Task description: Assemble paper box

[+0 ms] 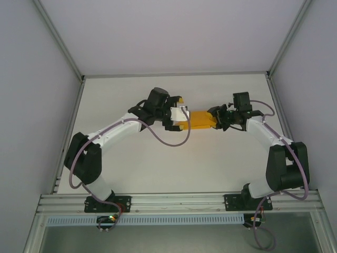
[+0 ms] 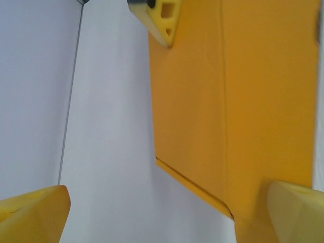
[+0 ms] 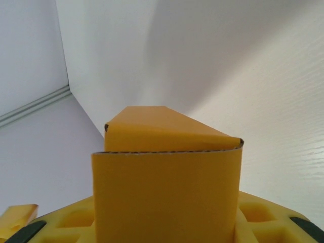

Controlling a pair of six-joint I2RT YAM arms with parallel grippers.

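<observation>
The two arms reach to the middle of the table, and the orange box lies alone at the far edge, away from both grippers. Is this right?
Not quite. The box does not lie alone at the far edge of the table. It sits mid-table between the left gripper and the right gripper, right at both, as the top view shows. The rest is right.

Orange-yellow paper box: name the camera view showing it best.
Top external: the orange-yellow card box spans between left hand and right hand. Left wrist shows one creased panel close up; right wrist, a folded end.
</observation>
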